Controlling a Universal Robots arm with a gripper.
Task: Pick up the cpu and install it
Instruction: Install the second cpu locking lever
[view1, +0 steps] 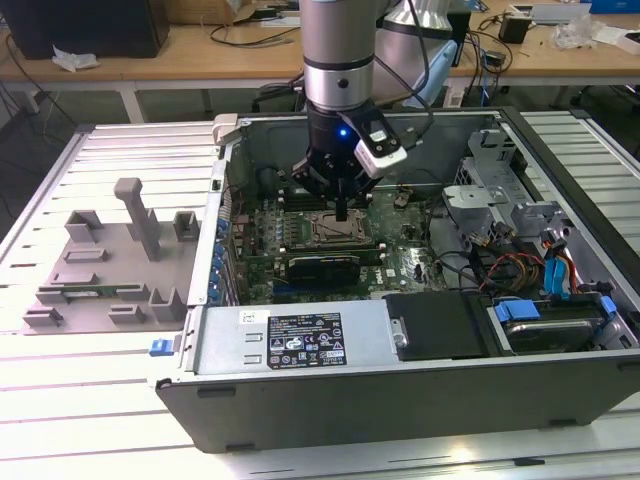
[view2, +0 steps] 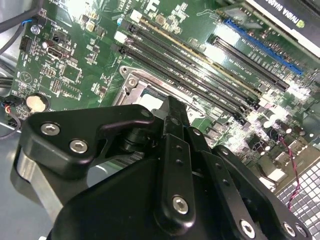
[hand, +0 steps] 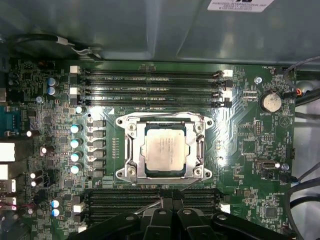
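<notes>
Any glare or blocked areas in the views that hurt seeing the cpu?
First wrist view: cpu evenly lit in its socket frame, mild sheen. Second wrist view: gripper body covers most of the socket, bright glare on the motherboard. Exterior view: gripper tip hides only the upper edge of the socket.

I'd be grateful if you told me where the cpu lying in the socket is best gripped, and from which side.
Come from straight above. The cpu lies flat inside the socket frame, so I would pinch two opposite edges, probably where the frame leaves them barest. The pincer hangs above the socket.

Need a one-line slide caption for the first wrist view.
The cpu sits inside the motherboard socket, with the pincer at the frame's edge beside it.
</notes>
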